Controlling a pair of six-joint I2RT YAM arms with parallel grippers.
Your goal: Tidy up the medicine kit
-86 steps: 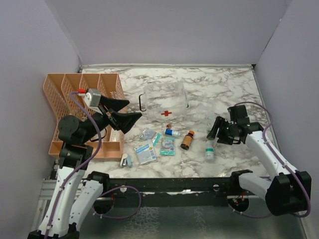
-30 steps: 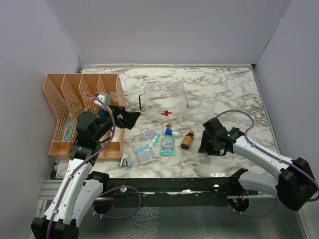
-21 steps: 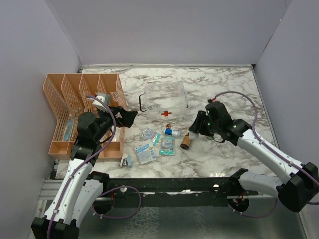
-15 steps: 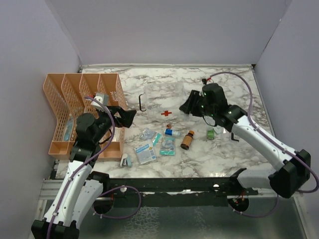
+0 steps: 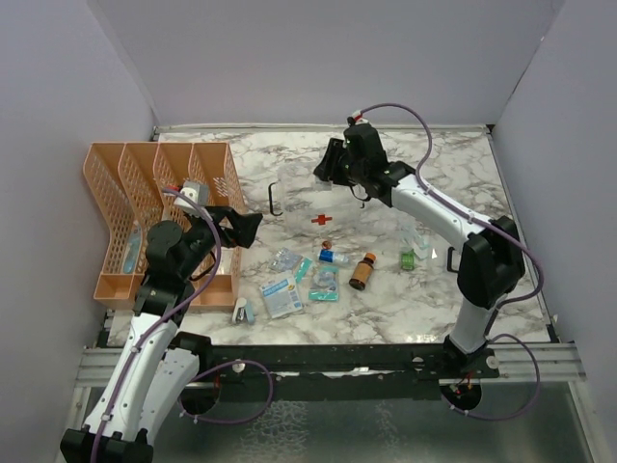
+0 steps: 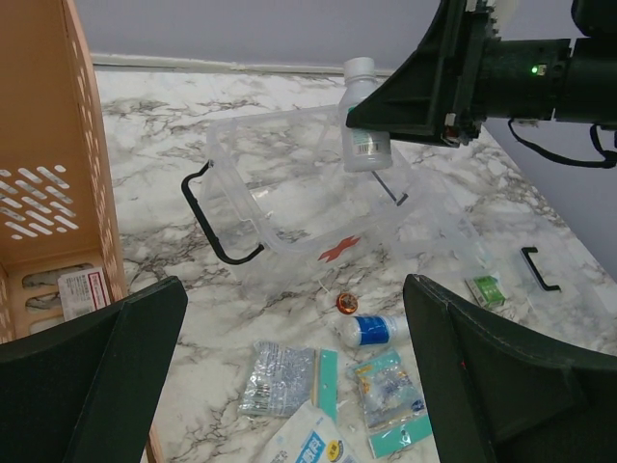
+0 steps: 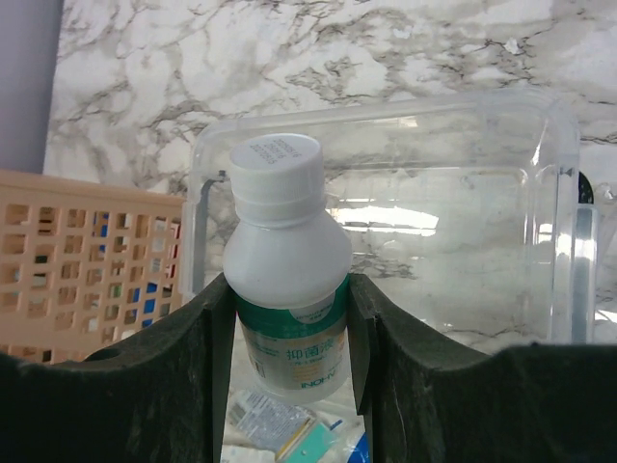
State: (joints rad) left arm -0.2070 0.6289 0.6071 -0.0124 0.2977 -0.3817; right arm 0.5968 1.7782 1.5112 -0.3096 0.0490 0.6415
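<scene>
- Marble tabletop (image 5: 434,164) from overhead: right pincer (image 5: 333,166) is there, its load unclear.
- Right wrist view reveals it: white bottle (image 7: 284,241) clamped, medicine kit (image 7: 549,193) open just below.
- Left pincer (image 6: 299,376) gapes wide, kit ahead of it.

- White-and-grey marbled table top (image 5: 453,164), walled at the left, right and far sides.
- Orange lattice plastic desk organizer (image 5: 125,193) along the left edge.
- Clear plastic rectangular box with a red cross (image 5: 322,220), centre far, open-topped.
- Flat clear plastic lid (image 5: 424,236) to its right; small green carton (image 5: 408,258) at the lid's near edge.
- Near of the box: brown bottle with an orange cap (image 5: 362,271), blue-banded white vial (image 5: 334,258), silver foil packet (image 5: 285,259), teal-edged packet (image 5: 324,285), blue-and-white sachet (image 5: 281,296).
- Small grey-white object (image 5: 243,310), near left; kind unclear.
</scene>
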